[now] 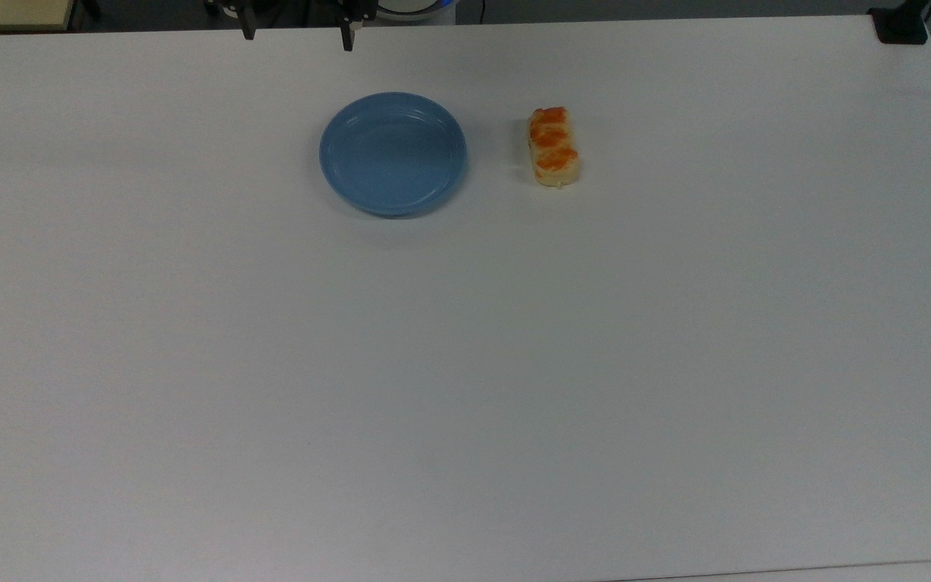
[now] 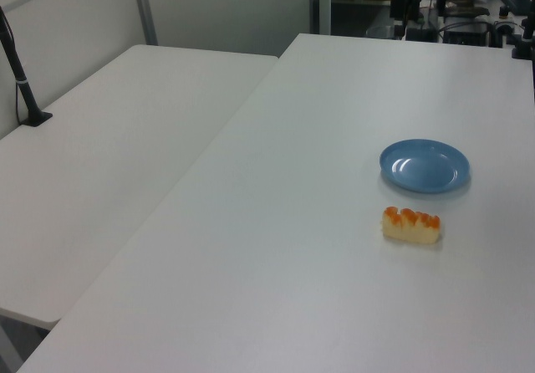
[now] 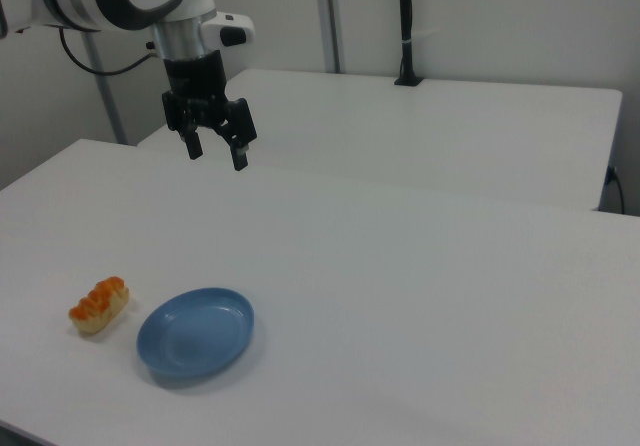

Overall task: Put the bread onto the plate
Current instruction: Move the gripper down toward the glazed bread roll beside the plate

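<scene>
Right now the bread (image 1: 553,147) lies flat on the white table (image 1: 465,364), its orange patches facing up, and it sits just beside the plate (image 1: 393,153) without touching it: a strip of bare tabletop shows between the two. Seen in the top view, the bread is to the right of the plate, with its long side running from far to near; in the right view it lies at the left of the plate (image 3: 195,334), and in the left view it is nearer the camera than the plate (image 2: 425,166). The blue plate rests upright on the table with nothing on it. Over the table, the gripper (image 3: 215,151) hangs in the air in the right view, well above the surface and well apart from both bread (image 3: 99,304) and plate, its two dark fingers (image 3: 239,156) spread apart and pointing down with nothing between them. At the far edge of the top view, the two fingertips (image 1: 347,39) poke into the picture just beyond the plate. A second white table (image 2: 109,164) stands alongside at the left view's left.
</scene>
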You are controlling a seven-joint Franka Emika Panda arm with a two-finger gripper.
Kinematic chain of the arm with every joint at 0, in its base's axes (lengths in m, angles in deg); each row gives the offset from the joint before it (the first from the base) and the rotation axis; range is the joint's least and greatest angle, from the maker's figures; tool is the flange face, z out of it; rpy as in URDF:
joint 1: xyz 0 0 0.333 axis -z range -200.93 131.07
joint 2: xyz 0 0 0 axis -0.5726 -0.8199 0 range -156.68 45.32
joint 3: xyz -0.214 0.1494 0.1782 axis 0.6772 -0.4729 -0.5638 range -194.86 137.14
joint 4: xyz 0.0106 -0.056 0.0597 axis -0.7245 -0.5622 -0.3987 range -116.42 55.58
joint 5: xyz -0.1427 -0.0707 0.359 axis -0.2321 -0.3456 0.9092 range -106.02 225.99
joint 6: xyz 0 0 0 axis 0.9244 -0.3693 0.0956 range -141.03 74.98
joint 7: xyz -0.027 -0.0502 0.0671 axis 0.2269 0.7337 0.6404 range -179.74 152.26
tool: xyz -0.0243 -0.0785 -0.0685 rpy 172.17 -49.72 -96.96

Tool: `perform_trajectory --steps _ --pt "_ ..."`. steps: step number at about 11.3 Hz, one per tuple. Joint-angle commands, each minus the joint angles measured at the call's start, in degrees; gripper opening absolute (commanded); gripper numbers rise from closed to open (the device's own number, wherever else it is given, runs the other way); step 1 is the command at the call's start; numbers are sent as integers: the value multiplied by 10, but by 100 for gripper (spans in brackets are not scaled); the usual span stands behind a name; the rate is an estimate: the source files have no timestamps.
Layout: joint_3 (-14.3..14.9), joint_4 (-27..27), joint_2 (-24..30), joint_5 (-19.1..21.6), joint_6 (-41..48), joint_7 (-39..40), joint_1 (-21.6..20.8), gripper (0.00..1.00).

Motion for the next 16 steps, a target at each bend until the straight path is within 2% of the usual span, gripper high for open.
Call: perform_trajectory --steps 1,8,16 --pt "16 16 0 0 29 7 2 100" --pt "27 20 4 -1 35 7 2 100" --pt "20 7 -9 4 26 6 -15 100"
